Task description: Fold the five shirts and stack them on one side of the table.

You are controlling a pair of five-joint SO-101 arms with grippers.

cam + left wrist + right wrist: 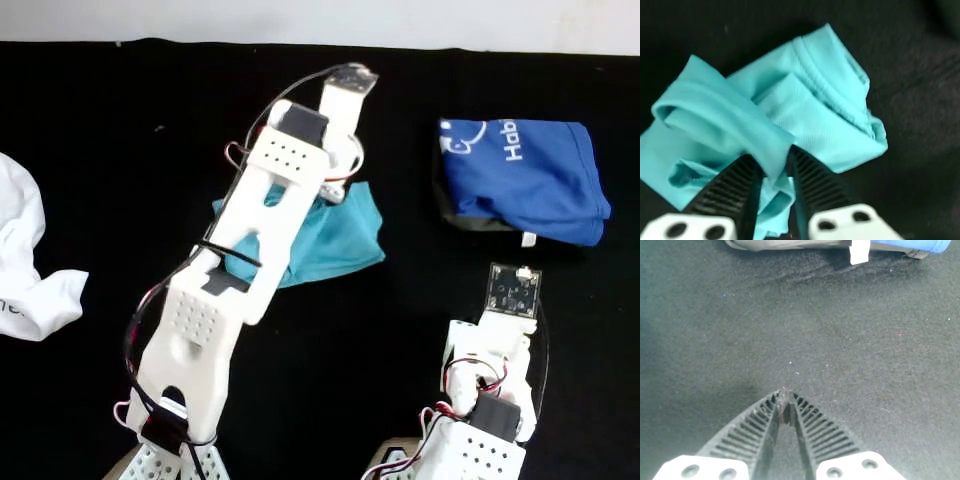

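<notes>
- Table point(120, 120): covered in black cloth and carrying all the items below.
- Teal shirt point(340, 240): one, crumpled and partly bunched, near the middle of the table. Its ribbed collar is turned up toward the left wrist camera.
- Left arm point(240, 270): white, stretched from the near left corner out over the teal shirt, hiding part of it from above.
- Left gripper point(772, 165): its black ridged fingers point(810, 185) are pressed together on a raised fold of the teal shirt, with cloth bulging on both sides of the pinch.
- Blue shirt point(525, 175): one, folded, with white print on top, at the far right of the table, well apart from the teal one.
- Darker garment point(470, 222): lies under the blue shirt, with its edge showing along the near side. A small white tag point(528, 239) sticks out there.
- White shirt point(25, 260): one, loose and unfolded, at the table's left edge.
- Right arm point(490, 400): tucked back at the near right.
- Right gripper point(784, 402): its tips meet on nothing, over bare black cloth, near the blue stack's front edge.
</notes>
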